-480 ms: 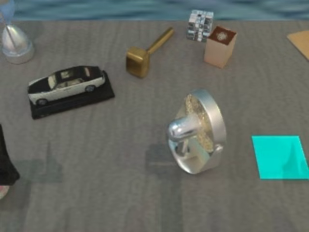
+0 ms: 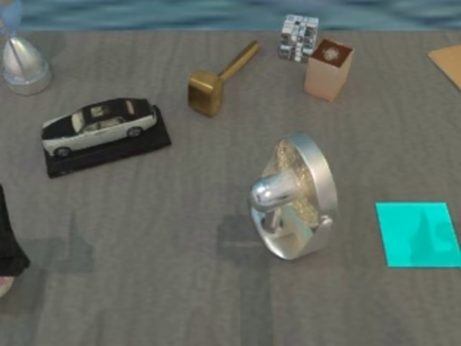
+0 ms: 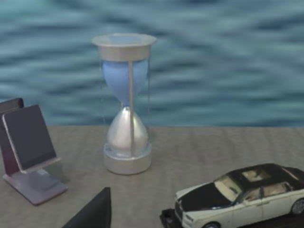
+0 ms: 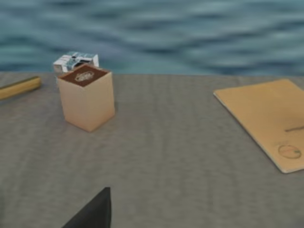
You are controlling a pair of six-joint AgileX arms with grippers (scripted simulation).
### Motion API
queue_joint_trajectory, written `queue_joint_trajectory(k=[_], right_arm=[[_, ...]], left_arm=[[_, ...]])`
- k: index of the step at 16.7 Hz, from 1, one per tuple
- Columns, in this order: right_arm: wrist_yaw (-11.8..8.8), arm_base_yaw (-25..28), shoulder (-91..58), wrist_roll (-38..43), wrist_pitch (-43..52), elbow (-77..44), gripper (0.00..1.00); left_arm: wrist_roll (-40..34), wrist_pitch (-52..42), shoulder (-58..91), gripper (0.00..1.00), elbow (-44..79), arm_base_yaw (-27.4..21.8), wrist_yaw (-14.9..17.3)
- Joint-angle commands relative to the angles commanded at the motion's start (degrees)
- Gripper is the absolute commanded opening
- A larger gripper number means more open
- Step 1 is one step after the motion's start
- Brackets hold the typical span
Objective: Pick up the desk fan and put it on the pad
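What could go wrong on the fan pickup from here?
The fan stands tilted on its rim, shiny and rounded, so a grip may slip or tip it. The pad is barely wider than the fan; an off-centre drop could overhang. Neither gripper is over the fan; the left arm sits at the left edge.

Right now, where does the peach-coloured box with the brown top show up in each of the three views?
Top view: the peach box stands near the far edge, right of centre, just beside the mirrored cube.
Left wrist view: not in it; this view shows the hourglass and toy car.
Right wrist view: the box stands left of centre.
Shared landmark: the mirrored cube directly behind the box, plus the gold hammer handle.
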State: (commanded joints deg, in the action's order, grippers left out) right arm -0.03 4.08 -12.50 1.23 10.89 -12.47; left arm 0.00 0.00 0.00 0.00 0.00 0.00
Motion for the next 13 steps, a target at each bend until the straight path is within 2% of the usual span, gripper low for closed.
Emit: queue_joint_trajectory(k=[5, 13], right_arm=[[0.2, 6.7, -25.0, 2.6, 18.2, -24.9, 1.0], [0.3, 19.7, -75.2, 7.6, 52.6, -75.3, 1.0]], left_arm=[[0.0, 0.0, 0.0, 1.0, 0.0, 0.0, 0.0], [0.0, 0.0, 0.0, 1.0, 0.0, 0.0, 0.0]])
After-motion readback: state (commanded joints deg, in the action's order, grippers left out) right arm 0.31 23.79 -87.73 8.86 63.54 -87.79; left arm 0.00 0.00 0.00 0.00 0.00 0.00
